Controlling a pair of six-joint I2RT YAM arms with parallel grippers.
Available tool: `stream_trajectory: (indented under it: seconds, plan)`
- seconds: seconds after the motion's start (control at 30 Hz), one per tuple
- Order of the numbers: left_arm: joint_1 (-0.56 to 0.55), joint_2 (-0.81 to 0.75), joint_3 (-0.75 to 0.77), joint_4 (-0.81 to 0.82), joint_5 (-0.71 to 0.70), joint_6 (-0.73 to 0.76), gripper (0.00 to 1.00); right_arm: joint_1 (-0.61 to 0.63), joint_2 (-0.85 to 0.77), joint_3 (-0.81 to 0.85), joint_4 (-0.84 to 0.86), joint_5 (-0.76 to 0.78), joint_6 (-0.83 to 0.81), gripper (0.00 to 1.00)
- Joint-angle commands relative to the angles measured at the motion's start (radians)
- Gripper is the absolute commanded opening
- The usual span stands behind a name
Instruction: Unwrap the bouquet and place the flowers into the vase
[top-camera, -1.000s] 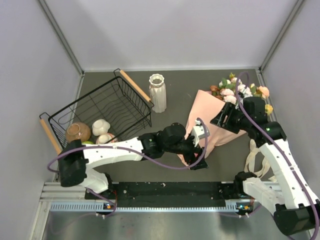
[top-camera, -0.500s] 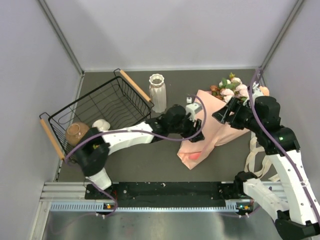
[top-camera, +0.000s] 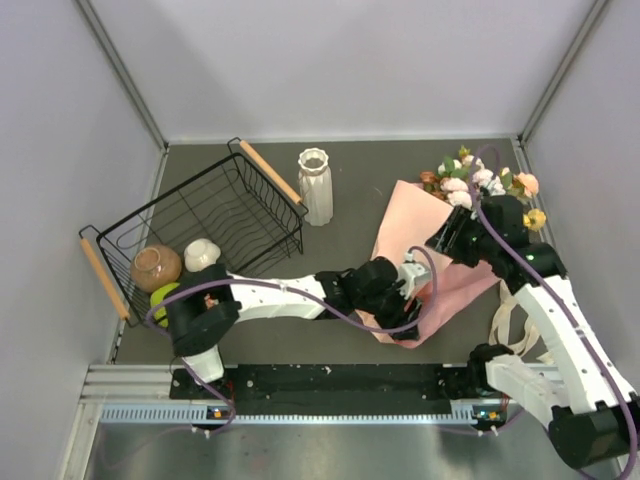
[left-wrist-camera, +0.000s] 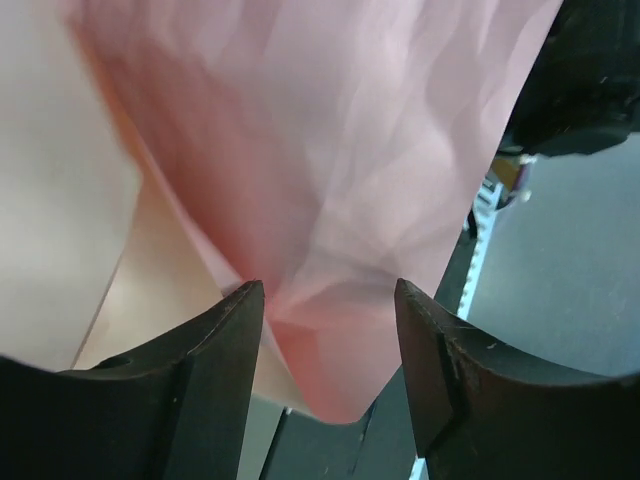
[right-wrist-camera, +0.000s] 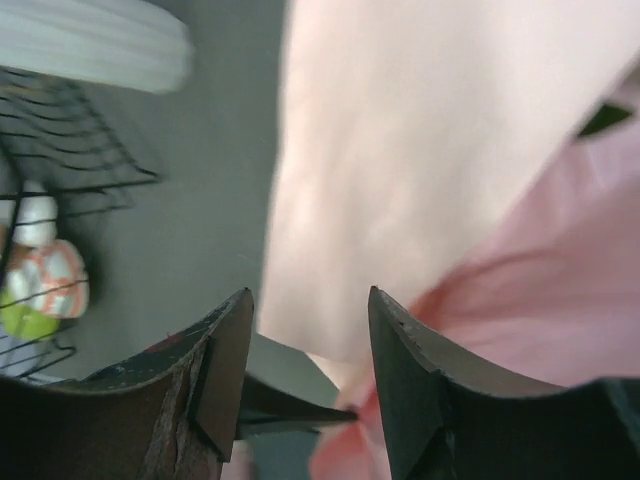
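Bouquet (top-camera: 400, 225): lying right of centre on table (top-camera: 350, 205), paper cone on, flowers (top-camera: 470, 180) inside.
Vase (top-camera: 315, 185): upright, flowerless, well apart.
Left gripper (left-wrist-camera: 325, 300): jaws apart astride cone tip, grip unclear.
Right gripper (right-wrist-camera: 305, 300): jaws apart over paper.
Unwrapping apparently just starting; placing all left.

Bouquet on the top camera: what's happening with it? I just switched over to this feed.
Both arms are on the bouquet, which lies wrapped in pink paper on the table. The left gripper straddles the cone's narrow end; whether it is clamping is unclear. The right gripper is open over the paper near the flowers. No flower is in the vase, which stands upright beside the wire basket.
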Motion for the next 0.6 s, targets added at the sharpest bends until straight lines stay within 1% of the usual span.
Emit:
stream_trajectory:
  seconds: [0.0, 0.03, 0.1, 0.13, 0.2, 0.37, 0.4, 0.47, 0.57]
  plan:
    - [0.024, -0.181, -0.085, -0.017, -0.121, 0.051, 0.61, 0.01, -0.013, -0.174, 0.008, 0.104, 0.056, 0.49]
    - [0.026, -0.201, -0.091, -0.03, -0.138, 0.064, 0.62, 0.012, -0.032, -0.208, 0.004, 0.115, 0.062, 0.49]
    - [0.038, -0.253, -0.109, -0.046, -0.197, 0.074, 0.63, 0.012, -0.104, -0.292, -0.025, 0.188, 0.097, 0.47]
    - [0.046, -0.27, -0.111, -0.081, -0.211, 0.066, 0.64, 0.01, -0.132, -0.32, -0.028, 0.199, 0.11, 0.47]
    - [0.079, -0.307, -0.112, -0.095, -0.212, 0.063, 0.64, 0.009, -0.2, -0.392, -0.042, 0.237, 0.168, 0.47]
    - [0.145, -0.397, -0.131, -0.09, -0.208, 0.051, 0.67, 0.003, -0.235, -0.533, -0.048, 0.21, 0.292, 0.47]
    - [0.168, -0.429, -0.135, -0.098, -0.21, 0.048, 0.67, 0.004, -0.24, -0.55, -0.048, 0.201, 0.327, 0.48]
    - [0.188, -0.463, -0.143, -0.11, -0.213, 0.039, 0.67, 0.003, -0.25, -0.57, -0.044, 0.196, 0.344, 0.48]
    - [0.211, -0.538, -0.187, -0.109, -0.244, 0.034, 0.69, 0.004, -0.266, -0.546, 0.011, 0.23, 0.337, 0.48]
